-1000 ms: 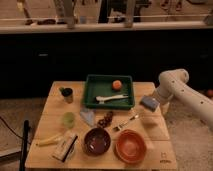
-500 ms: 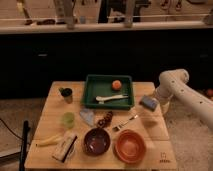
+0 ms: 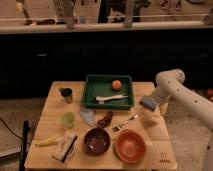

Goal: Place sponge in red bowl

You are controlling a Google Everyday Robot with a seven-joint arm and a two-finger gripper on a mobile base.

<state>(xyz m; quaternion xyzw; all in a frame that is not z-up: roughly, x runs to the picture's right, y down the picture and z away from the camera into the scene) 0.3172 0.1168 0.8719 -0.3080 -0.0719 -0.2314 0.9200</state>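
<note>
The sponge [image 3: 147, 103], a small flat blue-grey block, shows just right of the green tray [image 3: 91, 96], near the table's right edge. My gripper [image 3: 152, 102] is at the end of the white arm [image 3: 170, 85] that comes in from the right, right at the sponge. Whether the sponge is held or lies on the table I cannot tell. The red bowl [image 3: 130, 146] stands empty at the front of the table, below and left of the gripper.
A dark bowl [image 3: 96, 141] stands left of the red bowl, with a fork [image 3: 125, 123] between them and the tray. The tray holds an orange ball [image 3: 116, 84] and a white utensil [image 3: 111, 98]. A pale blue triangular piece [image 3: 86, 116], a green cup [image 3: 68, 119] and a dark cup [image 3: 66, 94] stand to the left.
</note>
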